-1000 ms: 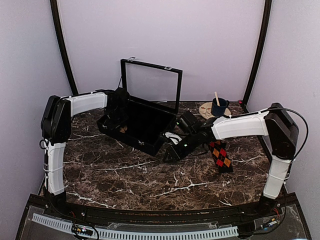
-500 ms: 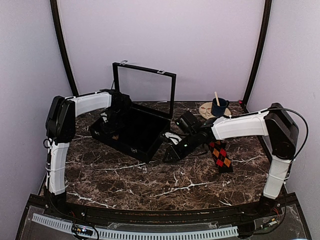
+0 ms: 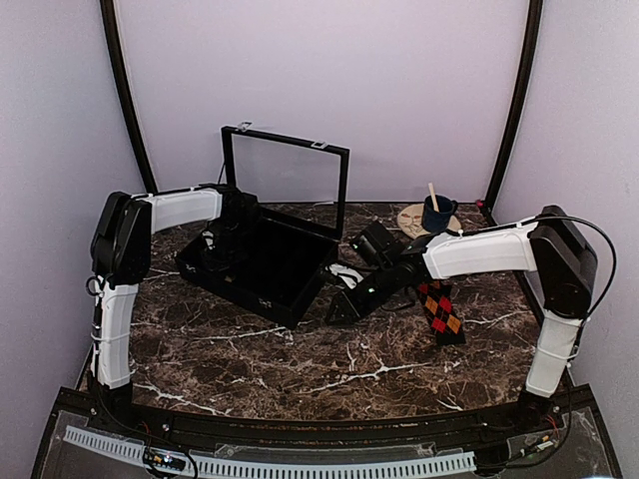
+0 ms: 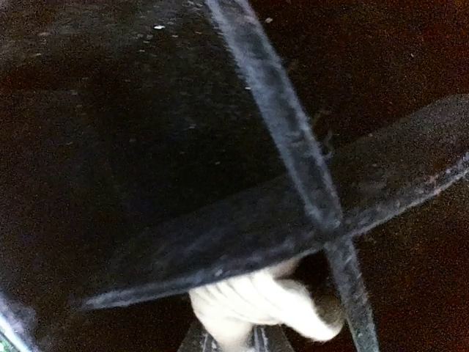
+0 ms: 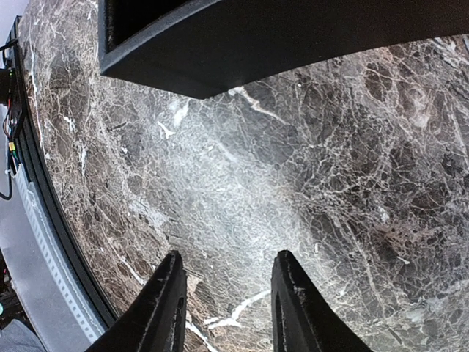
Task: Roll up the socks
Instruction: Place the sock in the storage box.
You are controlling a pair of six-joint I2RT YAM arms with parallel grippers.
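- Socks point(image 3: 440, 308): a flat black strip with red-orange argyle diamonds, lying on the marble table point(image 3: 300, 369) right of centre, partly under the right forearm.
- Right gripper point(image 5: 229, 308): low over the table beside the near corner of the black box point(image 3: 262, 261). Its two fingers point(image 5: 165, 301) stand moderately apart with only bare marble between them, and they hold nothing.
- Socks relative to the right fingers: well apart, out to the right and behind the fingertips, and not seen in the wrist view.
- Left gripper point(image 3: 224, 245): reaches down into the left end of the box, among its dark dividers point(image 4: 293, 161).
- Pale lump point(image 4: 256, 304): possibly soft fabric, sitting right at the left fingertips. The view is too dark and cropped to tell how far the jaws are apart or whether they grip it.
- Blue cup point(image 3: 436, 214): stands at the far edge.
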